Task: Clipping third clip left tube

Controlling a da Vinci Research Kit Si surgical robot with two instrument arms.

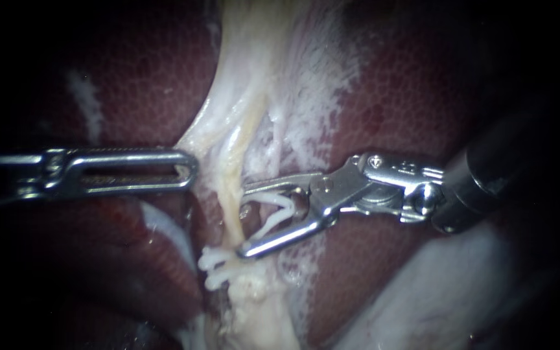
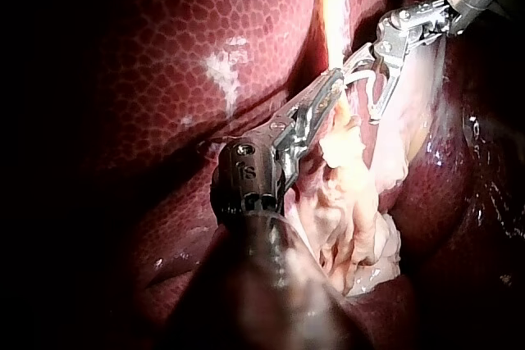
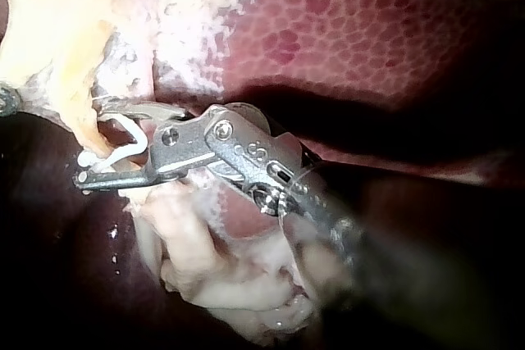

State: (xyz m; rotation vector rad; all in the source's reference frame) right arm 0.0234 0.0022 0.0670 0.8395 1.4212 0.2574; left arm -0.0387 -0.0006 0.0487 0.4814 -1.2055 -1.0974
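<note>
Right instrument's tool (image 1: 244, 219) is gripping an open white clip (image 1: 273, 210) between spread jaws, tips reaching the pale tube (image 1: 230, 194) running 12 to 6 o'clock. Two fitted clips (image 1: 215, 266) are sitting at its 7 o'clock; left instrument's tool (image 1: 188, 173) is lying at 9 o'clock, its hold I cannot tell.

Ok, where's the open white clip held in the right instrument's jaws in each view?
Endoscope view: the white clip sits at the centre, between the right instrument's jaws, just right of the pale tube.
Left wrist view: the clip is in the right instrument's jaws, beside the tube.
Right wrist view: the clip is between its own instrument's jaws, right of the tube.
Shared landmark: the pale tube.
</note>
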